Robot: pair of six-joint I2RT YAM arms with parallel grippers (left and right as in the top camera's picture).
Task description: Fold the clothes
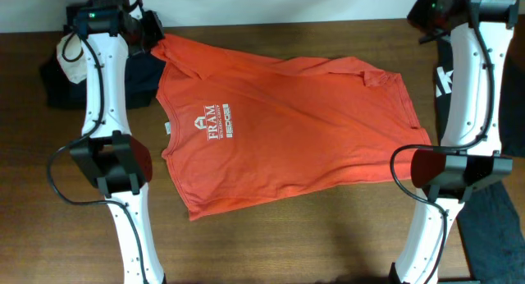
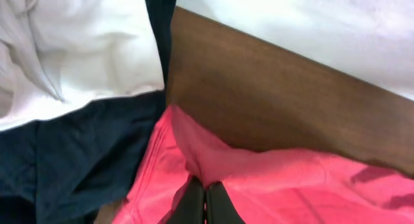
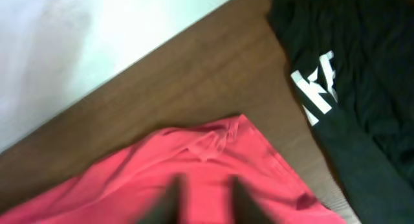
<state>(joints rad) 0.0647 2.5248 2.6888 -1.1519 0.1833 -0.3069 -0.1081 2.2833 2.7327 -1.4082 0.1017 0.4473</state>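
An orange-red T-shirt (image 1: 279, 120) with a white logo lies spread on the brown table. My left gripper (image 1: 152, 31) is at the far left corner of the shirt. In the left wrist view its fingers (image 2: 206, 204) are shut on a pinch of the shirt's fabric (image 2: 272, 185). My right gripper (image 1: 428, 20) is at the far right. In the right wrist view its fingers (image 3: 206, 198) are blurred, spread open and empty over the shirt's sleeve (image 3: 213, 143).
A dark navy garment (image 1: 57, 83) and a white garment (image 1: 72, 64) lie bunched at the far left; both show in the left wrist view (image 2: 71, 153) (image 2: 77, 49). A black garment with white print (image 1: 443, 87) lies at the right edge, also in the right wrist view (image 3: 362, 75).
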